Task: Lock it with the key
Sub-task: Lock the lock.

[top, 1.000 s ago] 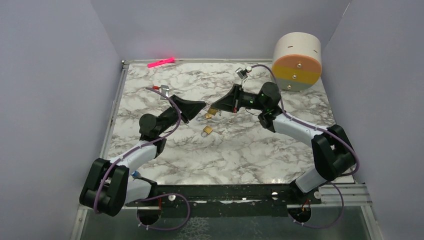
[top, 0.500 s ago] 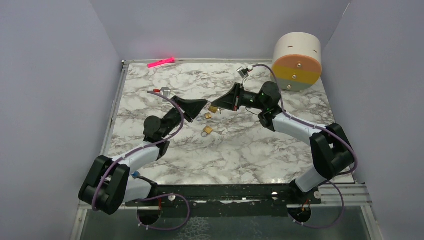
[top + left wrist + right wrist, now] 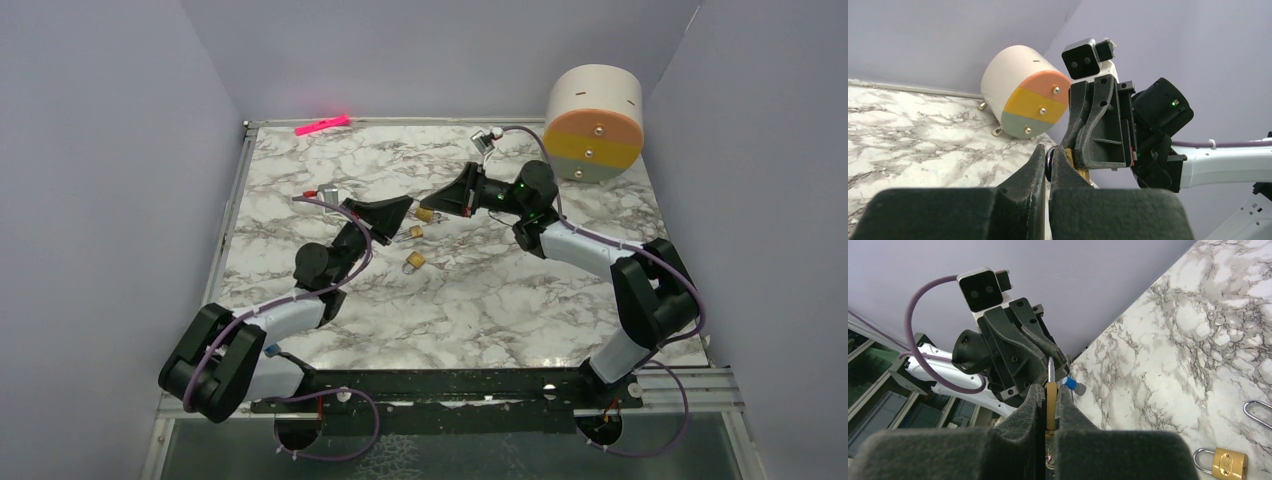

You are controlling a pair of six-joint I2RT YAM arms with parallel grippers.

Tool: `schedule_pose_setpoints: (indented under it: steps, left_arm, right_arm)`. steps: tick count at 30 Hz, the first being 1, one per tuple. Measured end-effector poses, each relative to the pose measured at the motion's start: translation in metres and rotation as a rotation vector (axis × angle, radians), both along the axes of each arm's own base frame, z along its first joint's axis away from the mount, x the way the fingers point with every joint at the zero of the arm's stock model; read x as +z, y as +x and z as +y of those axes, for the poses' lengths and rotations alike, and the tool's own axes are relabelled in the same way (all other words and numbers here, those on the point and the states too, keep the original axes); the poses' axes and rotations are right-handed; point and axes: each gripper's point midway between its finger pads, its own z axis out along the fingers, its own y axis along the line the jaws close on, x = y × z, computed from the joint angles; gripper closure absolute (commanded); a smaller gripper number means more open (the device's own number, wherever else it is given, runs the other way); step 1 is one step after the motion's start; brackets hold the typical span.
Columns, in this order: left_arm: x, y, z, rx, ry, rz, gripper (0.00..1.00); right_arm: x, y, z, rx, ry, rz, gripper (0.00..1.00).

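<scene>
The left gripper (image 3: 1050, 151) sits at the bottom centre of the left wrist view. Its fingers are pressed together on a small dark-rimmed round piece of metal, which looks like the curved end of a padlock's shackle. Little else of the padlock shows.

Just right of it in that view is the right gripper (image 3: 1050, 389), tip to tip with the left. Its fingers are clamped on the same brass padlock (image 3: 1051, 409). In the right wrist view the padlock stands upright between the fingers at bottom centre, and its silver shackle (image 3: 1050, 371) points up toward the left gripper behind it.

In the top view both grippers meet a little above the centre of the frame, over the marble table (image 3: 480, 300). A second padlock (image 3: 413, 232) is just below the tips, and a third padlock (image 3: 413, 263) lies lower still on the table. A striped drum (image 3: 594, 122) stands at upper right, and a pink marker (image 3: 322, 125) lies by the back edge at upper left.
</scene>
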Motion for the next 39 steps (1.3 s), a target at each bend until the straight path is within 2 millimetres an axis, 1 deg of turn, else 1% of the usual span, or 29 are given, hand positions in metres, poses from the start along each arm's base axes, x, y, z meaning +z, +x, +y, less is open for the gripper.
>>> schedule_pose_setpoints:
  steps: [8,13,20,27,33,39]
  left_arm:
    - [-0.0018,0.0025,-0.0052,0.021,-0.090,0.011,1.00]
    - [-0.0003,0.0015,-0.0051,0.019,-0.103,0.010,1.00]
    - [0.0008,-0.0028,-0.0043,0.037,-0.041,0.000,1.00]
    - [0.0058,-0.0070,-0.0041,0.047,-0.004,-0.024,1.00]
    - [0.0058,-0.0052,-0.0056,0.050,0.014,-0.029,1.00]
    - [0.0049,-0.0032,-0.0081,0.057,0.094,-0.034,1.00]
  right_arm:
    - [0.0002,0.0032,-0.0021,-0.009,0.003,-0.002,0.99]
    - [0.0006,0.0032,-0.0022,-0.009,0.004,-0.005,0.99]
    - [0.0010,0.0006,-0.0017,0.001,0.002,-0.016,0.99]
    - [0.0071,-0.0036,-0.0016,0.006,0.007,-0.039,0.99]
    - [0.0067,-0.0033,-0.0016,0.003,0.006,-0.044,0.99]
    - [0.0054,-0.0010,-0.0034,-0.005,0.001,-0.048,0.99]
